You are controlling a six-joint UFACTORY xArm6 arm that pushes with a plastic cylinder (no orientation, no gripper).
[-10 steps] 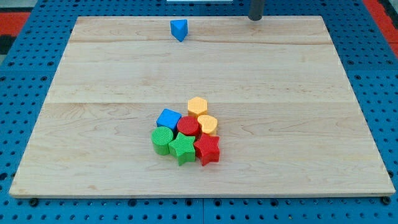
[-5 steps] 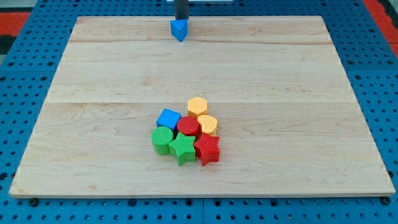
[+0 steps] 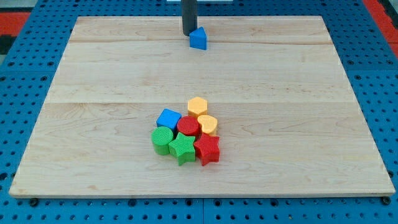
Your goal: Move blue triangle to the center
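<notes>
The blue triangle [image 3: 198, 38] lies on the wooden board [image 3: 93, 81] near the view's top, about midway from left to right. My tip [image 3: 188, 33] touches the board just left of the triangle and seems to touch its upper left side. The rod rises straight out of the view's top edge.
A tight cluster of blocks sits below the board's middle: a blue cube [image 3: 168, 118], a yellow hexagon [image 3: 197, 106], a yellow block [image 3: 208, 124], a red cylinder [image 3: 188, 127], a green cylinder [image 3: 162, 140], a green star [image 3: 182, 149], a red star [image 3: 208, 149].
My tip has swung from the top right to behind the triangle and then down its left side. The blue triangle has slid right and a little down. The cluster has not moved.
</notes>
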